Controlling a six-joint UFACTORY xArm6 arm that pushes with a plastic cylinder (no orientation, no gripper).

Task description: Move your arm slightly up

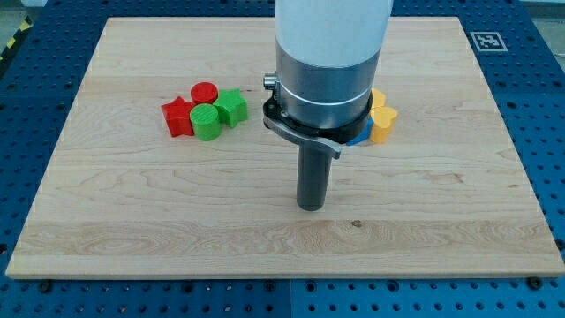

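Note:
My tip (310,207) rests on the wooden board (132,221) near the middle, a little toward the view's bottom. A cluster of blocks lies to its upper left: a red star (178,117), a red cylinder (204,93), a green cylinder (207,123) and a green block with notched sides (232,108). To the upper right of the tip, a yellow block (382,117) and a blue block (361,137) show partly from behind the arm's body. The tip touches no block.
The arm's wide white and grey body (328,62) hides the board's centre top. A blue perforated table (538,106) surrounds the board. A fiducial marker (486,41) sits at the board's top right corner.

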